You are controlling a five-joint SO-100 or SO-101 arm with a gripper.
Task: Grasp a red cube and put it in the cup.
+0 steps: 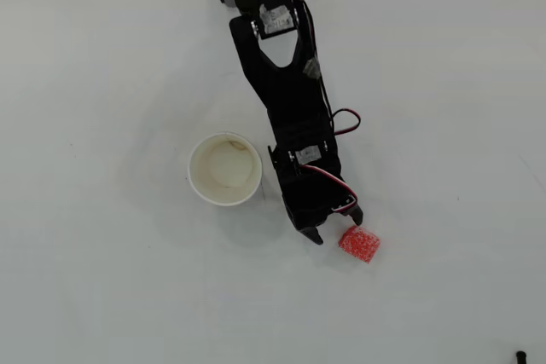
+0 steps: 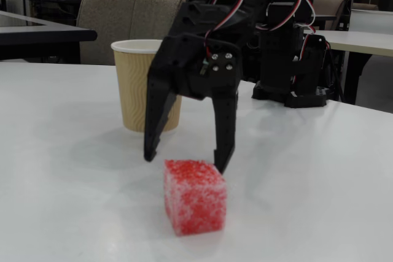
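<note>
My black matt plastic end effector [image 2: 185, 162] has a slightly dull, printed-looking finish. The small bright red cube [image 2: 194, 196] looks rough and grainy, flecked with white like sugar crust. The tan paper cup [image 2: 143, 87] has a wavy ribbed sleeve, a smooth white rolled rim and a cream matt inside [image 1: 225, 168]. The white counter [image 2: 67, 170] is smooth with a soft sheen.
</note>
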